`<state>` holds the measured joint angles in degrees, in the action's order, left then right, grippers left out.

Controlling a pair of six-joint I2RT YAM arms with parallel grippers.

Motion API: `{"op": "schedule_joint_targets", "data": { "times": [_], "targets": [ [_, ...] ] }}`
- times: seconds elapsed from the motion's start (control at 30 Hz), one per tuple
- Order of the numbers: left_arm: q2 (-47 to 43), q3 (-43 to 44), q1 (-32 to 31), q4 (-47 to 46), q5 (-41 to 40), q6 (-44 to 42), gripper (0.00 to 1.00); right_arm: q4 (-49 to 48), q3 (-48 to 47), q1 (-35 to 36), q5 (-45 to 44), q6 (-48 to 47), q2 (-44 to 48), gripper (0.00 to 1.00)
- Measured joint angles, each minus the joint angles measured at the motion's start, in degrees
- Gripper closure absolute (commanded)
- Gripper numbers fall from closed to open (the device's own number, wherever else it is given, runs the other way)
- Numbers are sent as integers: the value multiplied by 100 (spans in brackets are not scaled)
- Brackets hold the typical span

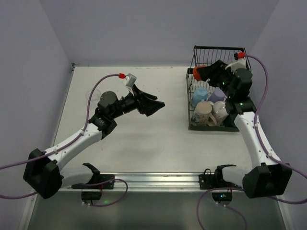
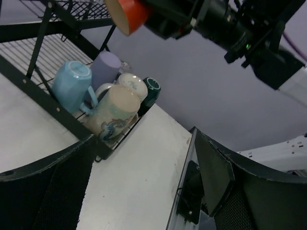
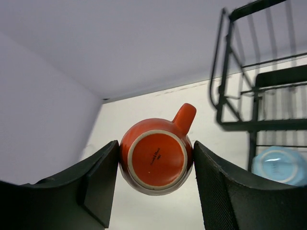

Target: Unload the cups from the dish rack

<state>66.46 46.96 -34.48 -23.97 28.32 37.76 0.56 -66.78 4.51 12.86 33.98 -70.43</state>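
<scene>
Top view, left gripper: your left gripper [image 1: 157, 109] hangs over the bare table [image 1: 144, 148] at mid-frame, with its jaws apart and nothing between them.
Top view, right gripper: your right gripper [image 1: 204, 73] sits at upper right, clamped on the orange-red cup [image 1: 197, 71], which is raised at the left edge of the dish rack [image 1: 218, 47].
Top view, lower tray: a light blue cup [image 1: 200, 95], a lavender cup [image 1: 218, 94], a beige mug [image 1: 204, 114] and a white cup [image 1: 221, 111] lie packed together at right of centre.
Left wrist view, gripper: both black fingers frame the bottom corners, wide apart and holding nothing.
Left wrist view, rack: you see the tray at left of centre. The four cups crowd one end, and a dark green cup [image 2: 152, 90] lies just right of the white cup.
Left wrist view, orange-red cup: it sits at the top edge of the frame, held by the other arm.
Right wrist view, grip: the orange-red cup fills the lower centre with its base toward the camera. Its handle points up and right, and a finger presses each side.
Right wrist view, rack: black wires stand at right, and the light blue cup shows at the lower right edge.
</scene>
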Motion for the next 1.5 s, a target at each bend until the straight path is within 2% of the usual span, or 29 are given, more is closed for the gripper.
{"op": "schedule_joint_targets", "data": {
  "times": [0.13, 0.3, 0.5, 0.77, 0.87, 0.9, 1.0, 1.03, 1.07, 1.13, 1.2, 1.23, 1.27, 1.3, 1.37, 1.4, 1.5],
  "targets": [
    [901, 555, -92, -741, 291, 527, 15, -774, 1069, 164, 695, 780, 772, 88],
    [1644, 1191, -214, -1397, 579, 979, 18, -1320, 1602, 643, 1012, 1285, 1172, 88],
    [1963, 1392, -389, -2017, 702, 1419, 20, -1773, 1982, 953, 1220, 1694, 1322, 88],
    [2081, 1436, -498, -2205, 706, 1526, 32, -2201, 2175, 1021, 1252, 2138, 1318, 87],
    [2114, 1436, -535, -2232, 706, 1519, 42, -2376, 2214, 1060, 1331, 2315, 1309, 87],
    [2127, 1436, -542, -2234, 706, 1517, 52, -2424, 2218, 1071, 1353, 2376, 1300, 87],
    [2203, 1464, -542, -2238, 706, 1513, 66, -2573, 2223, 1104, 1386, 2531, 1270, 87],
    [2227, 1478, -544, -2245, 706, 1491, 72, -2597, 2223, 1121, 1392, 2566, 1261, 87],
    [2260, 1499, -546, -2245, 704, 1480, 87, -2616, 2223, 1126, 1399, 2610, 1255, 87],
    [2315, 1537, -538, -2288, 688, 1421, 100, -2664, 2227, 1150, 1410, 2699, 1226, 86],
    [2315, 1565, -533, -2282, 651, 1338, 100, -2741, 2236, 1139, 1381, 2824, 1178, 79],
    [2315, 1574, -531, -2271, 634, 1307, 100, -2778, 2240, 1132, 1373, 2857, 1161, 71],
    [2312, 1585, -529, -2258, 605, 1257, 100, -2806, 2243, 1134, 1368, 2879, 1154, 59],
    [2304, 1593, -531, -2225, 584, 1202, 100, -2837, 2258, 1130, 1366, 2896, 1150, 34],
    [2247, 1596, -540, -2065, 505, 1051, 100, -2876, 2299, 1128, 1373, 2940, 1152, 15],
    [2194, 1596, -544, -1893, 400, 914, 100, -2885, 2326, 1143, 1392, 2933, 1152, 1],
    [2048, 1596, -568, -1423, 98, 570, 100, -2914, 2393, 1200, 1453, 2911, 1182, 1]
  ]
}}
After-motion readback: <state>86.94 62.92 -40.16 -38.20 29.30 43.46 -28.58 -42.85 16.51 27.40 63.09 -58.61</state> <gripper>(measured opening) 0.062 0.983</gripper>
